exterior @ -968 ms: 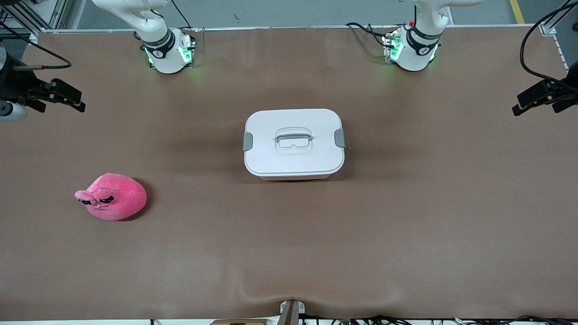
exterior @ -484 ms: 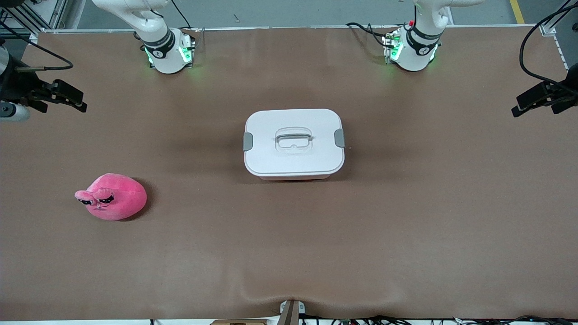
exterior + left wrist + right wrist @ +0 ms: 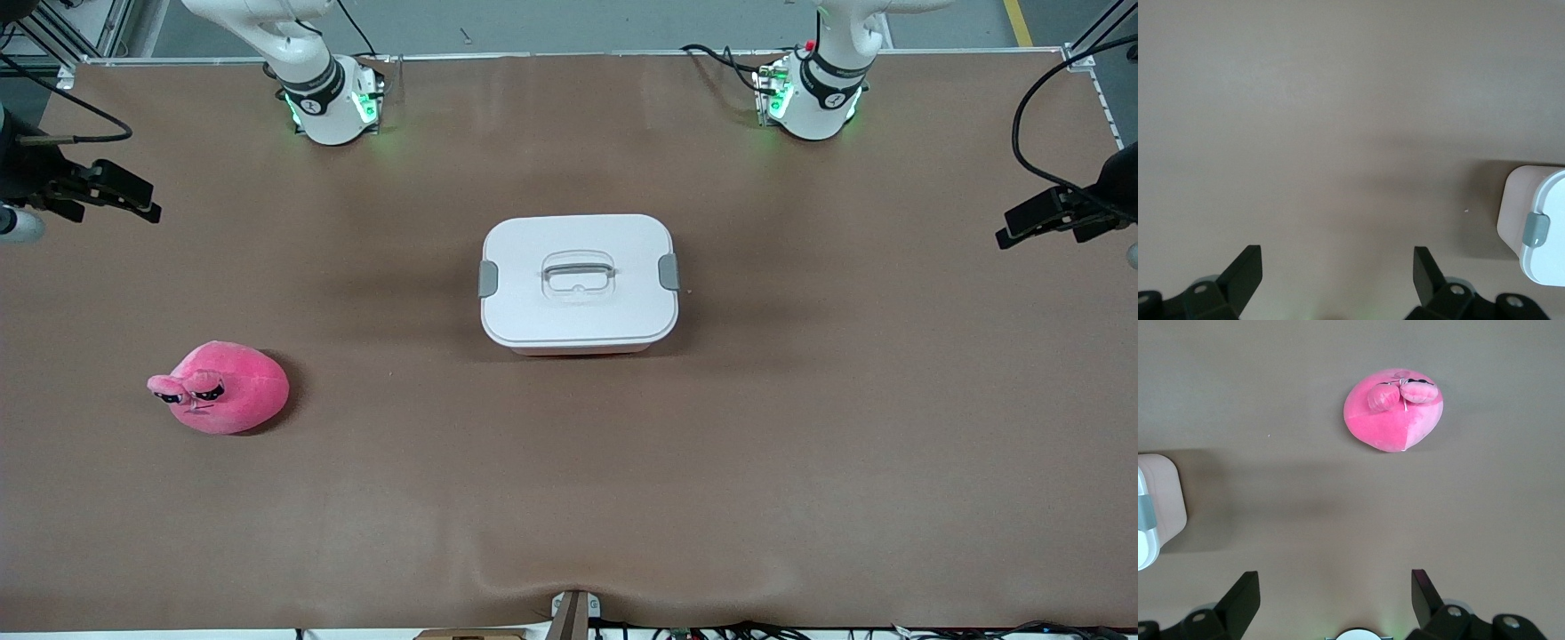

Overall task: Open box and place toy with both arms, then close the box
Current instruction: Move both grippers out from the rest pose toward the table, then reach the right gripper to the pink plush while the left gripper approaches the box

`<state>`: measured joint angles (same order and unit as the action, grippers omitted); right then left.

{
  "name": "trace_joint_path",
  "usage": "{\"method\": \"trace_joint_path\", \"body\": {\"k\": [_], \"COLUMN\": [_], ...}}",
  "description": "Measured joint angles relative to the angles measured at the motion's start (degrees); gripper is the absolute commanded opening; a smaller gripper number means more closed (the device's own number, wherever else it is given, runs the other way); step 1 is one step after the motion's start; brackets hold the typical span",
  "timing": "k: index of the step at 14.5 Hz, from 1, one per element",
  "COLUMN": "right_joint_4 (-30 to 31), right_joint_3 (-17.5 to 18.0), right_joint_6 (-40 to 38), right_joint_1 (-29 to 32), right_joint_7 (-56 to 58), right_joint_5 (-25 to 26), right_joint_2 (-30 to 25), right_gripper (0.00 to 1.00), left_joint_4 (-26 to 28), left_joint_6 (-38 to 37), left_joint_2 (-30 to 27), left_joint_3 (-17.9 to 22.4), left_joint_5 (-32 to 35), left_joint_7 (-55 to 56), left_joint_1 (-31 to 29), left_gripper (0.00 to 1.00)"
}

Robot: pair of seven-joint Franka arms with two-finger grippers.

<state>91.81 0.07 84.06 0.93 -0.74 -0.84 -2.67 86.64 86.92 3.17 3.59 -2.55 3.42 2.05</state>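
Toy on bench, toward my right arm's end, nearest front edge. Box mid-bench, lid on, both clips down. My right gripper hangs over its end edge, fingers spread, empty. My left gripper likewise at its end edge, spread, empty.

- A brown table covered with a smooth mat; the mat has a small raised wrinkle at the middle of the edge nearest the front camera
- A small metal bracket at the middle of that same edge
- Black cables along the edge where the bases stand
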Motion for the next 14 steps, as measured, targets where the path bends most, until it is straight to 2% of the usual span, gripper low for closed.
{"method": "trace_joint_path", "body": {"k": [9, 14], "right_joint_4": [6.2, 9.3], "right_joint_3": [0.0, 0.1], "right_joint_6": [8.7, 16.3], "right_joint_1": [1.7, 1.8], "right_joint_7": [5.8, 12.4], "right_joint_5": [0.0, 0.1], "right_joint_2": [0.3, 2.7], "right_gripper": [1.0, 1.0], "left_joint_4": [-5.4, -5.6], "left_joint_6": [1.4, 3.2], "left_joint_2": [6.9, 9.4], "left_joint_3": [-0.1, -0.3], "left_joint_5": [0.0, 0.0], "left_joint_7": [3.9, 12.7], "left_joint_1": [0.3, 1.8], "left_gripper": [1.0, 1.0]}}
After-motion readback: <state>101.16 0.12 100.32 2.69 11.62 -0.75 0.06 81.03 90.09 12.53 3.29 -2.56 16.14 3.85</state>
